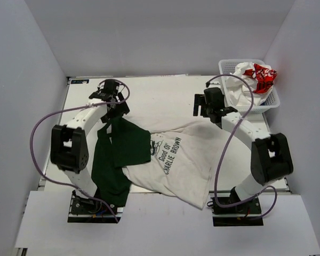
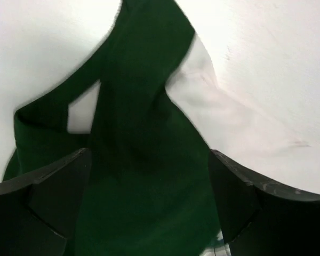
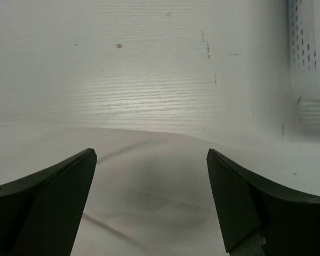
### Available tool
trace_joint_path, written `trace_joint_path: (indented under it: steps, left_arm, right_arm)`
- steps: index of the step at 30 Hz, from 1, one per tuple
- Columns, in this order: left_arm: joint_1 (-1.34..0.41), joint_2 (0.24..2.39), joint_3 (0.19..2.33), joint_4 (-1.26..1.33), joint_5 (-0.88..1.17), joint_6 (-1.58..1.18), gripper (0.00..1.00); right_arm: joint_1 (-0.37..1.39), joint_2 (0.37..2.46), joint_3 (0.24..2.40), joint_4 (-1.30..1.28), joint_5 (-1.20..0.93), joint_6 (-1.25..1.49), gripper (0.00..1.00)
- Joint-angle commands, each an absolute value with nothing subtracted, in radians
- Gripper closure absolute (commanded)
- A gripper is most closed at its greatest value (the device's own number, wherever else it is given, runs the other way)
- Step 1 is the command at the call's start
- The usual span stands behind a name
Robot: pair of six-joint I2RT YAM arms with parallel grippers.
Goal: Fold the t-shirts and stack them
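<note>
The off-white t-shirt [image 1: 184,160] with dark green sleeves [image 1: 122,146] and dark lettering lies crumpled across the table's middle. My left gripper [image 1: 114,109] is open over the far tip of a green sleeve. In the left wrist view its jaws [image 2: 149,213] stand wide apart with the green cloth [image 2: 144,133] between and below them. My right gripper [image 1: 213,113] is open just above the shirt's far right edge. In the right wrist view [image 3: 152,208] the off-white cloth [image 3: 149,176] lies flat under it. The white t-shirt with red print [image 1: 258,74] is bunched in the basket. The blue t-shirt is out of view.
A white plastic basket [image 1: 226,64] stands at the table's far right corner, and its wall shows in the right wrist view [image 3: 309,58]. Bare white tabletop [image 1: 160,96] lies beyond the shirt. Grey walls close in the table on three sides.
</note>
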State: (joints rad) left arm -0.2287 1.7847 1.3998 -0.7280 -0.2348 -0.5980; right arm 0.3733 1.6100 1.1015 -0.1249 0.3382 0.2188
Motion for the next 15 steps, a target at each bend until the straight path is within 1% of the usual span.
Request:
trace_joint_path:
  steps: [1,4,5,6,8,9,12,15]
  left_arm:
    - [-0.241,1.574,1.25,-0.697,-0.106,-0.632,0.0]
    - [-0.241,1.482,1.082,-0.696,-0.039,-0.679,0.0]
    - [-0.241,1.418,1.042,-0.709,-0.022,-0.692,0.0]
    - [-0.241,1.384,0.967,-0.709,-0.005,-0.701,0.0]
    - [-0.25,1.315,0.892,-0.742,0.018,-0.742,0.0]
    - [-0.25,1.245,0.824,-0.753,0.018,-0.756,0.0]
    - [-0.259,1.137,0.723,-0.804,0.028,-0.81,0.0]
    - [-0.259,1.095,0.663,-0.815,0.043,-0.833,0.0]
  right_arm:
    - [0.377,1.482,1.027,-0.089,0.243,0.294,0.1]
    - [0.377,1.395,0.918,-0.09,0.181,0.325,0.1]
    - [0.382,1.349,0.861,-0.091,0.172,0.33,0.1]
    - [0.38,1.335,0.839,-0.092,0.17,0.354,0.1]
    - [0.382,1.277,0.764,-0.089,0.144,0.367,0.1]
    - [0.38,1.263,0.746,-0.09,0.117,0.385,0.1]
    - [0.38,1.192,0.66,-0.086,0.083,0.406,0.1]
    - [0.379,1.137,0.597,-0.087,0.066,0.425,0.1]
